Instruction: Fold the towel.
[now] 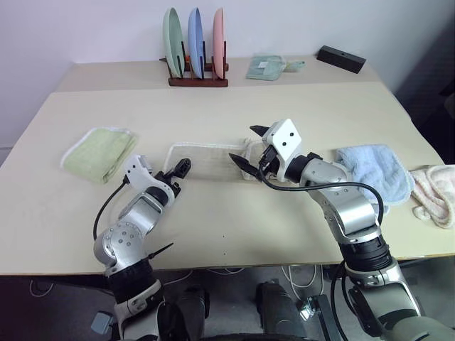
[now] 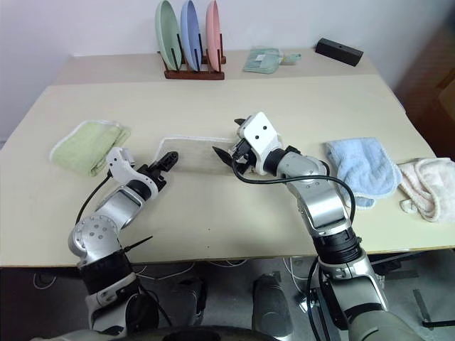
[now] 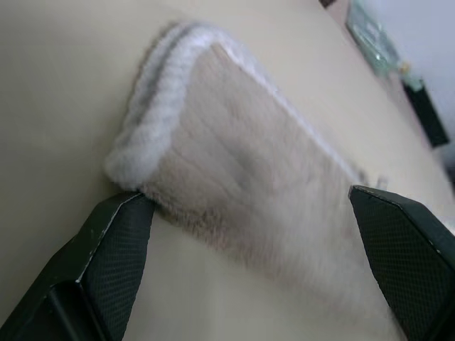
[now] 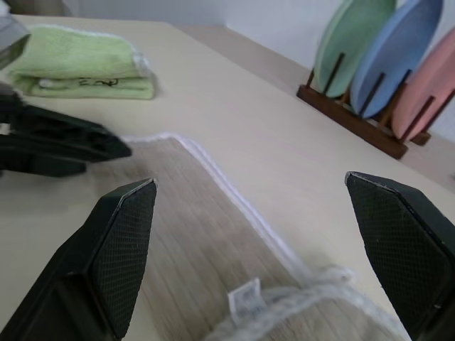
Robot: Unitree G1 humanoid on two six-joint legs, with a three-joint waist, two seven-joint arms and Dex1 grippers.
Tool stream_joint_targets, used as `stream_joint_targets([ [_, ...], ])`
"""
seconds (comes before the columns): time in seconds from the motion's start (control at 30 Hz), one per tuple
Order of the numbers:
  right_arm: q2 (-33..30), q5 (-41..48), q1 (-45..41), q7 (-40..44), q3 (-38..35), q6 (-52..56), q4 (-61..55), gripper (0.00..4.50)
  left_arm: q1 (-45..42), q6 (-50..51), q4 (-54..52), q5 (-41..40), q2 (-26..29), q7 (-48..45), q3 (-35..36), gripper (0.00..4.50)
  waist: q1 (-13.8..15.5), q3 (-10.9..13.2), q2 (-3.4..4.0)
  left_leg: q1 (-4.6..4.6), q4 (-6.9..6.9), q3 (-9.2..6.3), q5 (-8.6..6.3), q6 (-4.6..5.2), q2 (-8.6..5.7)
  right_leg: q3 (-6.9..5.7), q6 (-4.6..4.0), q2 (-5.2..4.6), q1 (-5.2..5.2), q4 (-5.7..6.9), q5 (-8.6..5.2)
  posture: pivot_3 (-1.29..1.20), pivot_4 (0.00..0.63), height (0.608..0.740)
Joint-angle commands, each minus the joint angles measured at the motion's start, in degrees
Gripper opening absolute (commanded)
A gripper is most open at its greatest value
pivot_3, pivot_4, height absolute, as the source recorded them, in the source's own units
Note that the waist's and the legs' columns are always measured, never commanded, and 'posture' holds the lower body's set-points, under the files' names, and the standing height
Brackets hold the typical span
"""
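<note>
The beige towel [image 1: 206, 162] with white edging lies on the table as a long narrow folded strip. Its right end is bunched, with a small white loop [image 4: 245, 298] showing. My left gripper [image 1: 179, 170] is at the strip's left end, low over the table and open. Its two black fingers [image 3: 106, 263] stand on either side of the towel's folded end [image 3: 242, 163]. My right gripper [image 1: 249, 145] hovers open above the bunched right end, holding nothing. Its fingers [image 4: 121, 249] are spread wide over the towel [image 4: 185, 234].
A folded light green towel [image 1: 99, 153] lies to the left, a light blue towel [image 1: 373, 170] to the right and a pink-white cloth [image 1: 437, 192] at the right edge. At the back are a plate rack [image 1: 195, 53], a small green plastic item and a black box [image 1: 341, 58].
</note>
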Motion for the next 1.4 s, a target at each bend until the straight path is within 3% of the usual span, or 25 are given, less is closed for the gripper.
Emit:
stream_joint_targets([
  [0.03,-0.29,-0.59,0.73,-0.47,0.02,-0.05,-3.75,4.38,-0.62,-2.44,6.02,0.42,0.69,2.70,1.17,3.60,0.54,0.00,0.00,0.04,-0.01,0.00,0.00,0.00,0.00,0.00,0.00,0.00,0.02,0.00,0.00,0.00,0.150,0.740],
  [0.27,-1.69,-1.78,3.06,-0.76,0.05,1.12,-5.63,4.38,-1.33,-7.96,7.93,0.09,2.75,0.86,-0.47,0.05,0.91,0.02,-0.04,0.01,-0.01,0.01,0.01,-0.01,-0.01,0.00,0.00,0.00,0.03,-0.05,0.00,0.00,0.150,0.740],
  [0.33,-2.08,-2.21,3.63,-0.78,0.29,1.34,-6.05,4.38,-1.49,-9.81,8.07,-0.08,3.50,-0.32,-0.97,0.05,0.86,0.05,-0.08,-0.04,-0.02,0.01,0.00,-0.02,-0.01,0.00,0.00,0.00,-0.01,-0.06,0.00,0.00,0.150,0.740],
  [0.73,-3.25,-2.99,5.64,-0.93,-0.33,1.92,-6.40,4.38,-0.77,-22.31,3.77,6.43,22.67,-20.80,-12.32,0.05,0.88,0.12,-0.20,-0.23,-0.16,0.03,0.02,-0.05,0.00,0.01,-0.02,0.00,-0.29,-0.10,0.00,0.00,0.150,0.740],
  [0.87,-3.14,-3.03,5.45,-0.87,-0.45,1.49,-5.35,4.38,-1.79,-23.83,0.73,9.52,26.25,-29.79,-23.31,0.05,0.92,0.12,-0.20,-0.24,-0.15,0.03,0.02,-0.05,0.00,0.01,-0.02,-0.01,-0.25,-0.15,0.00,0.00,0.150,0.740],
  [1.07,-3.58,-3.32,6.03,-1.53,-1.72,0.96,-3.44,4.38,-5.70,-29.13,-0.17,16.28,26.70,-42.24,-41.67,0.05,0.75,0.13,-0.19,-0.24,-0.17,0.03,0.02,-0.04,0.00,0.01,-0.02,0.00,-0.26,-0.15,0.00,0.00,0.150,0.740],
  [1.2,-5.08,-4.93,7.05,-3.51,-3.65,1.23,-1.76,4.38,-8.76,-30.89,3.63,21.22,24.98,-46.04,-50.09,0.05,0.64,0.13,-0.19,-0.24,-0.18,0.04,0.01,-0.04,0.00,0.01,-0.02,0.00,-0.27,-0.16,0.00,0.00,0.150,0.740],
  [1.4,-6.29,-5.89,8.97,-5.74,-6.56,1.40,-2.17,4.38,-10.28,-32.76,8.99,26.81,23.37,-46.32,-53.25,0.05,0.51,0.14,-0.17,-0.24,-0.19,0.05,0.01,-0.03,0.00,0.02,-0.01,0.00,-0.29,-0.15,0.00,0.00,0.150,0.740],
])
